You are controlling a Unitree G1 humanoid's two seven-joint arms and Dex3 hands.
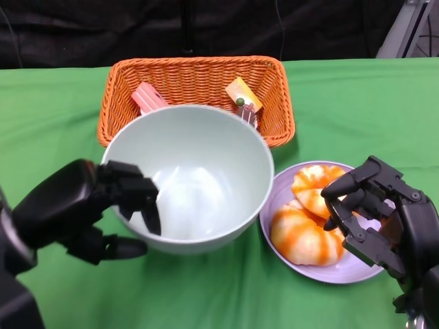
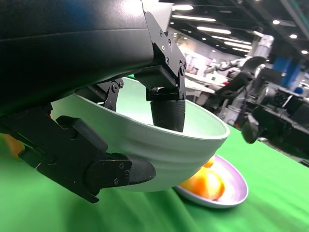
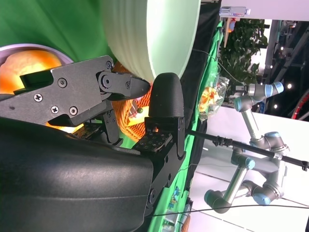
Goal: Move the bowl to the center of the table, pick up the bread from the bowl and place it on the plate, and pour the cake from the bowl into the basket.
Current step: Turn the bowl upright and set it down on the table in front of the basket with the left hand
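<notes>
Green cloth covers the table. From the head view, the pale bowl sits near the middle, tipped toward the orange basket and partly over its front rim. The bowl looks empty. 3 cake pieces lie in the basket. 2 bread rolls rest on the purple plate just beside the bowl. The left hand holds the bowl's rim, fingers inside and thumb under. The right hand hovers over the plate, fingers curled, holding nothing.

In the right wrist view, that hand's fingers are bent in with nothing between them.

In the left wrist view, the fingers pinch the bowl wall. The bowl looks hard, smooth and light, so it could slip; holding the rim seems best.
</notes>
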